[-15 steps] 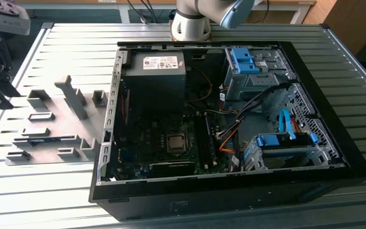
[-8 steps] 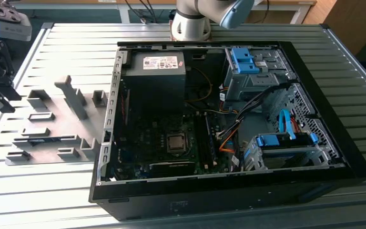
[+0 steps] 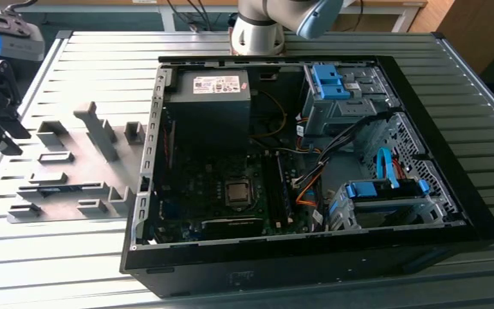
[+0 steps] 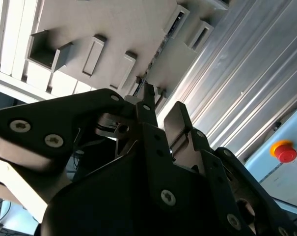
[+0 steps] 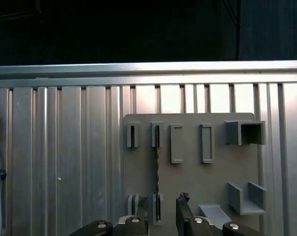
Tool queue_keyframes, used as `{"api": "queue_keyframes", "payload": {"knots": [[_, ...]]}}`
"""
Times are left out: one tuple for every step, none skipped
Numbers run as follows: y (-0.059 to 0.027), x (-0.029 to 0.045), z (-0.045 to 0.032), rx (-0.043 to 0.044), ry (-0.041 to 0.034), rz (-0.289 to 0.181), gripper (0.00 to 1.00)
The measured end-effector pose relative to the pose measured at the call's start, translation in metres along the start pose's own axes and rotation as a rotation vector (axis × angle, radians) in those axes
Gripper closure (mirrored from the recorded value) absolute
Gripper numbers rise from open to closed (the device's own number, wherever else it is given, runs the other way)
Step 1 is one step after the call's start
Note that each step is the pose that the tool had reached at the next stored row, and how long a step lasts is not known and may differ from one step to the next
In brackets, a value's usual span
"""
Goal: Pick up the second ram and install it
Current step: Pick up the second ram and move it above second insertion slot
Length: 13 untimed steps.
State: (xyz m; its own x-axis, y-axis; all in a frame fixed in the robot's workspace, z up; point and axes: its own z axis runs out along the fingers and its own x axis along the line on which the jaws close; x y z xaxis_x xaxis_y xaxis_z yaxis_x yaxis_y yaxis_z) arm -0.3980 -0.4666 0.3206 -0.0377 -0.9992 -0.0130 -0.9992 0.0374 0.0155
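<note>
The second ram (image 5: 157,172) is a thin stick standing on edge between two grey bracket blocks on the grey fixture plate (image 5: 217,177). In the exterior view the ram (image 3: 69,188) shows as a blue-green strip on the plate (image 3: 75,154), at that view's left of the open computer case (image 3: 453,193). My gripper (image 5: 163,210) is open and holds nothing. In the first wrist view its fingertips (image 5: 183,205) stand on either side of the stick's near end, not touching it. The gripper (image 3: 7,138) hangs over the table's left edge. In the second wrist view the gripper (image 4: 163,110) points at the ram (image 4: 150,66).
Inside the case are a power supply (image 3: 208,96), a motherboard with a processor socket (image 3: 237,192), loose cables (image 3: 311,183) and blue drive latches (image 3: 329,80). Other grey bracket blocks (image 3: 101,132) rise from the plate. A red stop button (image 4: 284,151) is beside the ribbed metal table (image 3: 101,58).
</note>
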Motion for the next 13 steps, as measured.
{"api": "queue_keyframes", "payload": {"knots": [[0.0003, 0.0001, 0.0018, 0.0, 0.0, 0.0, 0.64], [0.0007, 0.0002, 0.0036, 0.0, 0.0, 0.0, 0.64], [0.001, 0.0002, 0.0053, 0.0, 0.0, 0.0, 0.64], [0.0014, 0.0003, 0.0073, 0.0, 0.0, 0.0, 0.64], [0.0017, 0.0003, 0.0091, 0.0001, 0.0, 0.0, 0.64], [0.002, 0.0004, 0.0109, 0.0003, 0.0, 0.0, 0.64], [0.0023, 0.0004, 0.0127, 0.0008, 0.0, 0.0, 0.64], [0.0026, 0.0005, 0.0145, 0.0017, -0.0001, 0.0, 0.64], [0.0029, 0.0005, 0.0164, 0.0027, -0.0001, 0.0, 0.64], [0.0032, 0.0005, 0.0182, 0.0038, -0.0001, 0.0, 0.64], [0.0034, 0.0005, 0.02, 0.0047, -0.0002, 0.001, 0.64], [0.0037, 0.0006, 0.0219, 0.0055, -0.0003, 0.001, 0.64], [0.0039, 0.0006, 0.0237, 0.0063, -0.0003, 0.001, 0.64]]}}
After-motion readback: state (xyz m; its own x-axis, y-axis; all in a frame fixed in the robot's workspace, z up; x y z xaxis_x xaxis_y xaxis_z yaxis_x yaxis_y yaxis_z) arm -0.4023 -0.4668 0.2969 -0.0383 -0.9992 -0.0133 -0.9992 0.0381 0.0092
